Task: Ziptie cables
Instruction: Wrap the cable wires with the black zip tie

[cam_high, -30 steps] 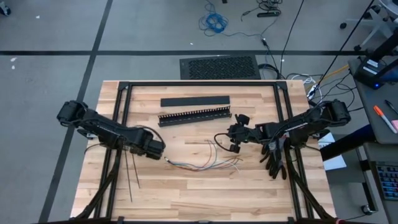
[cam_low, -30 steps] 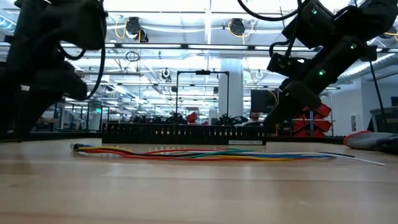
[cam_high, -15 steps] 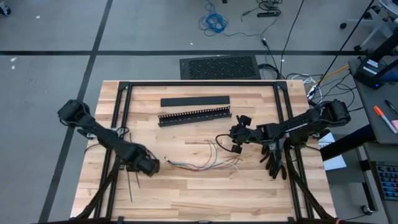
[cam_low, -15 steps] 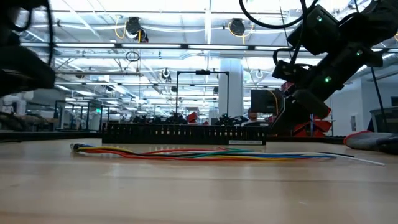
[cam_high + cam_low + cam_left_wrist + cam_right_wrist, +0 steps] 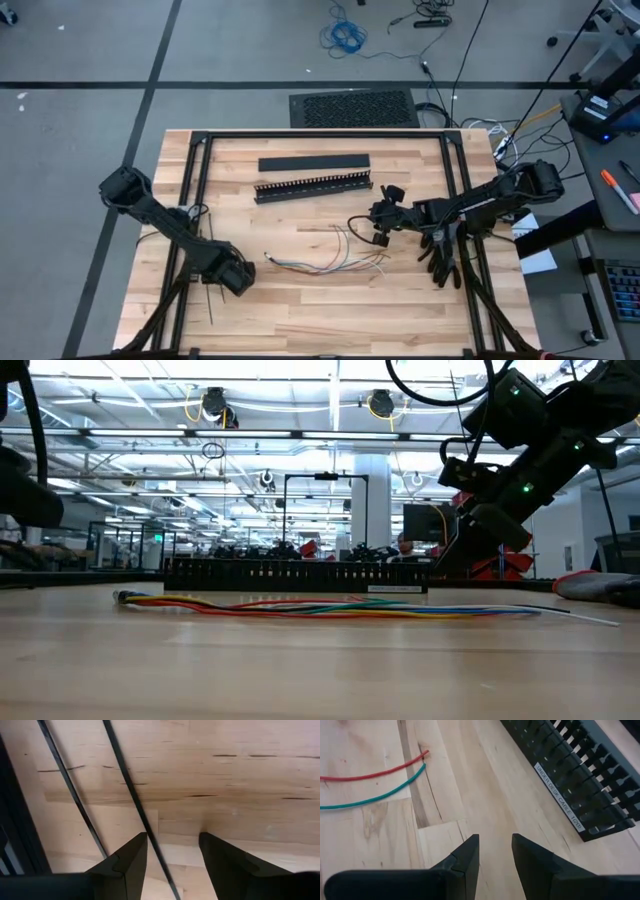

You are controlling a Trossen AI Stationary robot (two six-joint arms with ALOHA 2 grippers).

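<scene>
The cables, thin wires of several colours with splayed ends, lie flat on the table's middle; the low view shows them as a long flat strand, the cables. The zipties lie near the table's left near corner. My left gripper hovers over them, open. In the left wrist view one ziptie runs between my left gripper's fingers, and a second ziptie lies beside them. My right gripper is open, above the table to the right of the cables. The right wrist view shows my right gripper past a red wire end and a green one.
A slotted black duct and a flat black bar lie toward the far edge. Black gloves lie by the right frame rail. Black frame rails run along the table's sides. The duct shows ahead of my right gripper.
My left gripper has moved away from the cables' left end, toward the table's near left corner, and now stands over the zipties. The cables have stayed where they were.
</scene>
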